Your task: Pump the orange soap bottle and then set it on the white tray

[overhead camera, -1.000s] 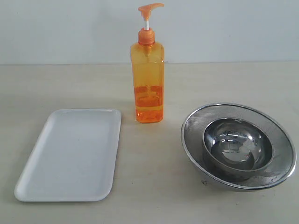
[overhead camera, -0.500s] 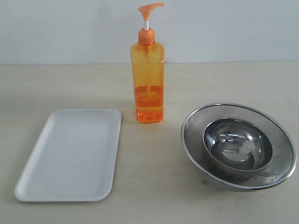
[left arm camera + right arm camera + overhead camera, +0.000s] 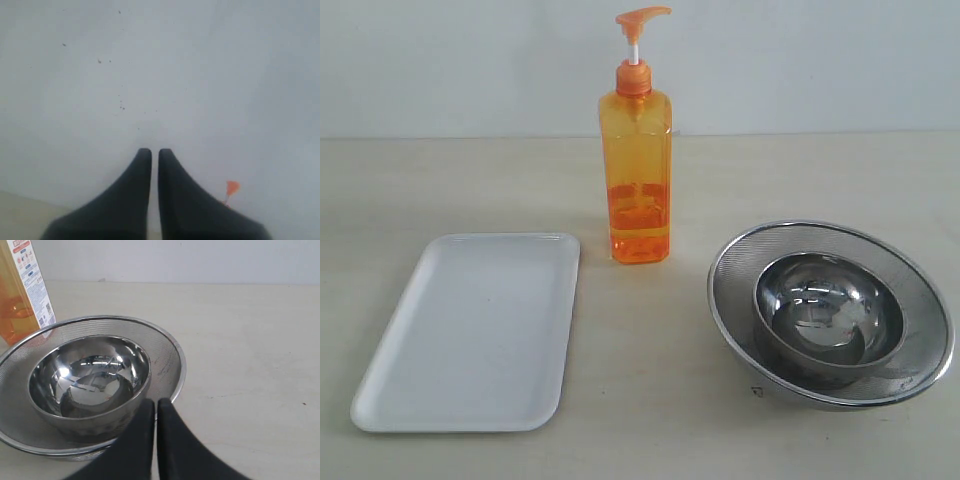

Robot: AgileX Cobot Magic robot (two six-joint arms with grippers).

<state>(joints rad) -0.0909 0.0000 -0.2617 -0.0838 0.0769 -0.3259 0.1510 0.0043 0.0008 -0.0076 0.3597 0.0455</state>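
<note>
Orange soap bottle, tall translucent plastic, upright, 1 o'clock from flat white tray; L gripper, R gripper closed, empty.

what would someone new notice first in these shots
The orange bottle catches the eye first: tall and upright at the back middle of the table, with its pump head raised. The white tray lies flat in front of it to the left. On the right, a shiny steel bowl sits inside a wider mesh strainer.
</note>
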